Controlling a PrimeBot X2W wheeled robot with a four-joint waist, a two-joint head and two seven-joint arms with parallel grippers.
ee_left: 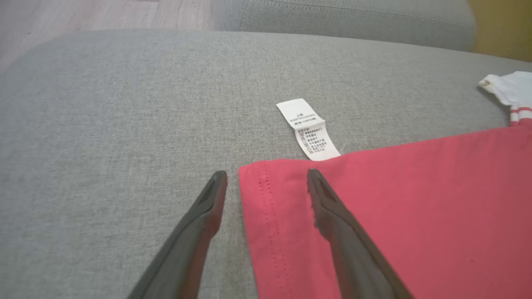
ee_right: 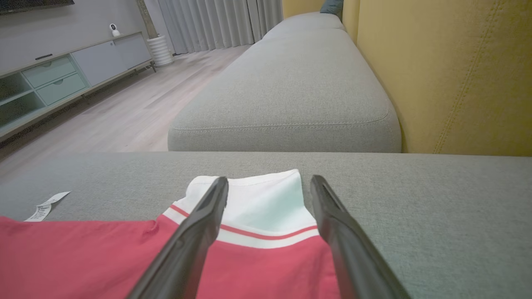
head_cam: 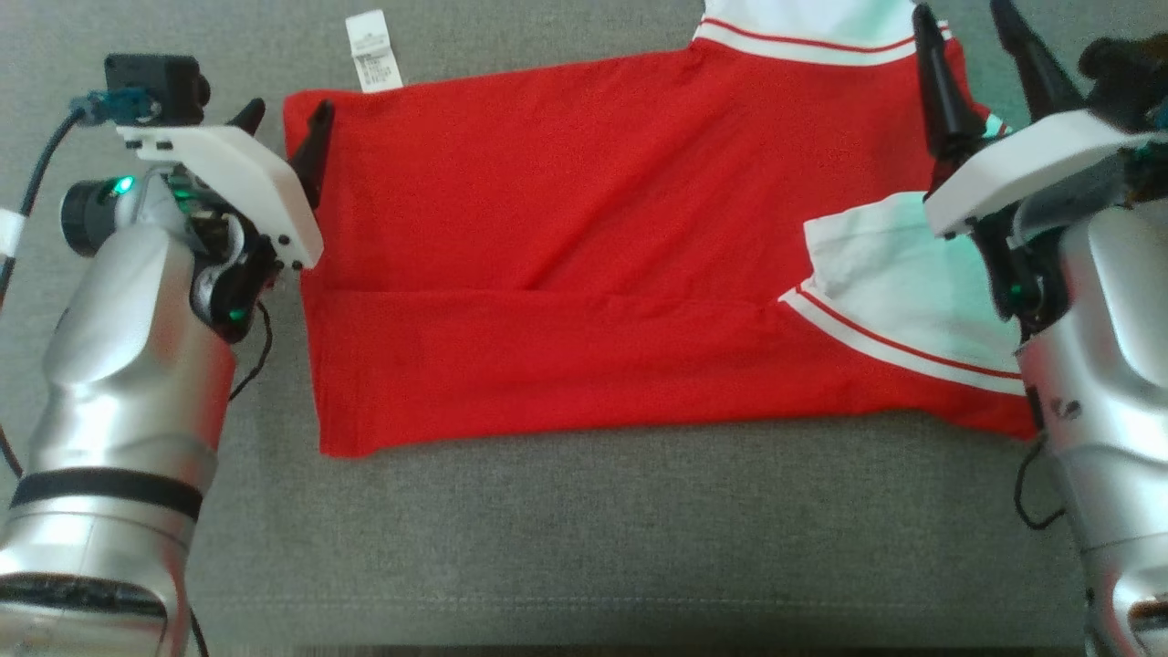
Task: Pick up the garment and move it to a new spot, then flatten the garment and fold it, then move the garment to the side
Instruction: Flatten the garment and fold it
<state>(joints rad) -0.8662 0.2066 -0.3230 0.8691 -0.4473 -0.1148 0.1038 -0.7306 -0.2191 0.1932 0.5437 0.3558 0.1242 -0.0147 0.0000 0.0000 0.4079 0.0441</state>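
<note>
Left end effector (ee_left: 266, 175) astride garment (head_cam: 566, 274) corner

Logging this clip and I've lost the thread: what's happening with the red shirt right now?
A two-armed robot is working on the garment, a red shirt with white sleeves, spread flat on a grey sofa cushion. Both grippers are open and hold nothing. The left gripper straddles the far left corner near the white tag. The right gripper sits over the far white sleeve. A crease runs across the cloth, so it looks folded once.

Grey sofa (ee_right: 291, 83), yellow backrest (ee_right: 457, 74), wood floor (ee_right: 137, 108)
</note>
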